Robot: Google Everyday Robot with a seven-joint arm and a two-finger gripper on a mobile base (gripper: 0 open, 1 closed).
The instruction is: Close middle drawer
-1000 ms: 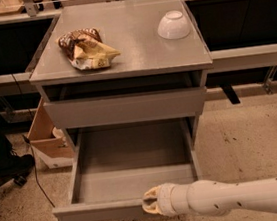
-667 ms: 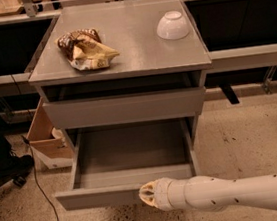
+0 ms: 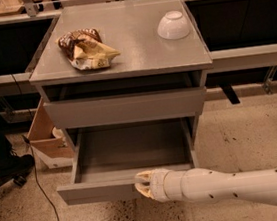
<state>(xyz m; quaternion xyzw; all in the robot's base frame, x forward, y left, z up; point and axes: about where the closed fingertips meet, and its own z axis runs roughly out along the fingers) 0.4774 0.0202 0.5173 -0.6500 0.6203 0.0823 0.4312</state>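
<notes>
The middle drawer point(image 3: 129, 154) is pulled well out of the grey cabinet point(image 3: 121, 49). It is a long shallow grey box and nothing shows inside it. Its flat front panel point(image 3: 95, 192) faces the floor side of the view. My gripper point(image 3: 140, 185), cream-coloured at the end of a white arm that comes in from the lower right, rests against the right half of that front panel. The drawer front above it point(image 3: 126, 109) stands slightly out from the cabinet. The drawer below is hidden.
A crumpled chip bag point(image 3: 86, 49) and an upturned white bowl point(image 3: 173, 25) lie on the cabinet top. An open cardboard box point(image 3: 46, 139) stands on the floor at the left, with a black cable point(image 3: 41, 190) beside it. Speckled floor lies to the right.
The middle drawer has slid partly back into the cabinet. My gripper has moved with its front panel, away from the camera and a little left.
</notes>
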